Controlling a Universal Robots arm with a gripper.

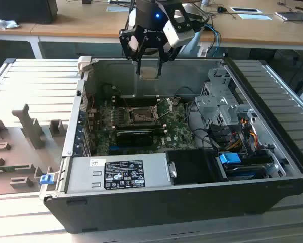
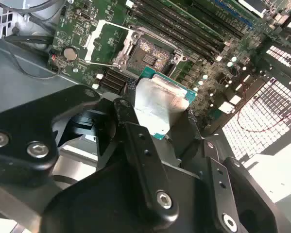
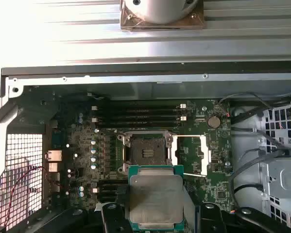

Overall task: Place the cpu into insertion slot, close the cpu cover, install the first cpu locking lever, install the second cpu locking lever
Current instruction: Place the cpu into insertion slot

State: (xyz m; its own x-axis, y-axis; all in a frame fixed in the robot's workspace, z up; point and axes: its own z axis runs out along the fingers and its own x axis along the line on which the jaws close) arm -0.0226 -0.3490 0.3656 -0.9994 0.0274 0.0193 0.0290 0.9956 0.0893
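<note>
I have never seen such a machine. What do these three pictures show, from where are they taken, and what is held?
This is a robot arm working over an open computer case lying on a ribbed grey table. The exterior view comes from a camera off the arm; both wrist views come from cameras riding on the arm. Its tool is shut on the cpu, a thin square chip, above the green motherboard. The insertion slot is empty, and the cpu cover stands swung open beside it.
</note>
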